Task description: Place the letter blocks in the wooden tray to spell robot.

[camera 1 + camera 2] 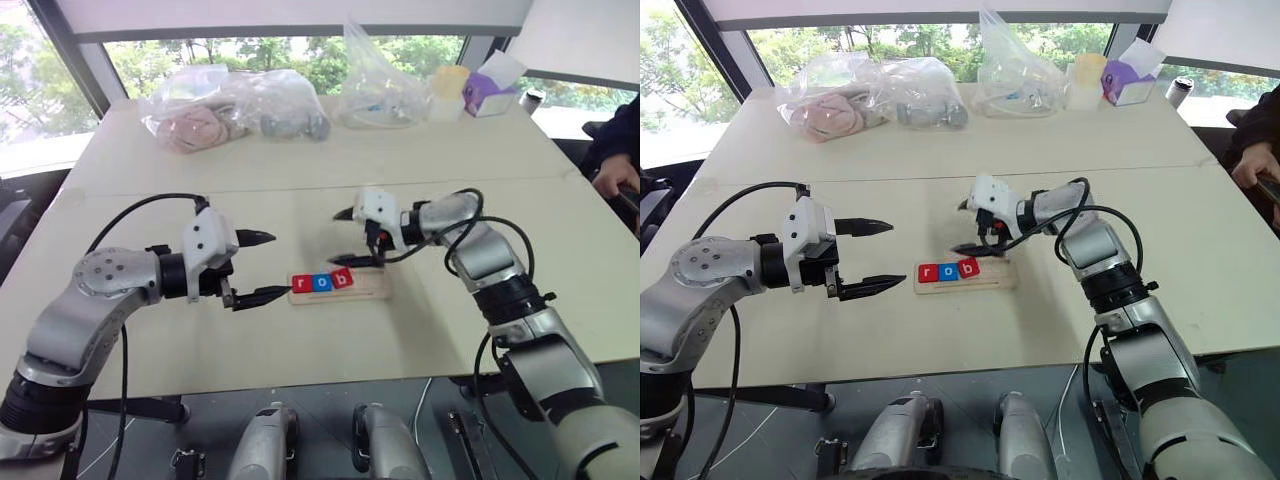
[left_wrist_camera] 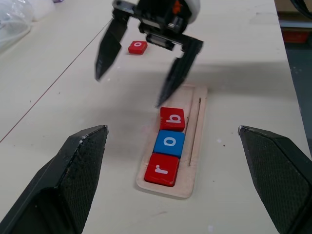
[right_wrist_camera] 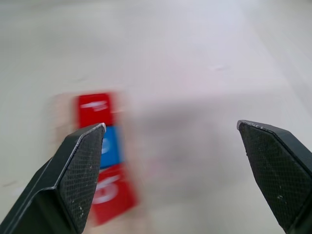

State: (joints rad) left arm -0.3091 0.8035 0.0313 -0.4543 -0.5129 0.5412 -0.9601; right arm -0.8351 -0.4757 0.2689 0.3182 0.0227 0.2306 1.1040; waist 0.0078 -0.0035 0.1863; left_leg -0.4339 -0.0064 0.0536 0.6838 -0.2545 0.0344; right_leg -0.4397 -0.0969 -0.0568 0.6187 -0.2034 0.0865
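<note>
The wooden tray (image 1: 370, 287) lies at the table's middle. Three letter blocks sit in its left part: a red r (image 2: 162, 169), a blue o (image 2: 169, 143) and a red b (image 2: 172, 119), the b slightly askew. Another red o block (image 2: 138, 47) lies loose on the table beyond the tray. My right gripper (image 1: 340, 237) hangs open just above the b end of the tray, holding nothing. My left gripper (image 1: 275, 265) stands open to the left of the tray, higher than it and empty. The right wrist view shows the three blocks (image 3: 109, 146) blurred.
Clear plastic bags (image 1: 230, 105) with soft items lie along the table's far edge, beside a yellow cup (image 1: 448, 90) and a purple box (image 1: 488, 92). A person's hand (image 1: 615, 178) rests at the right edge. A seam (image 1: 300, 188) crosses the table behind the tray.
</note>
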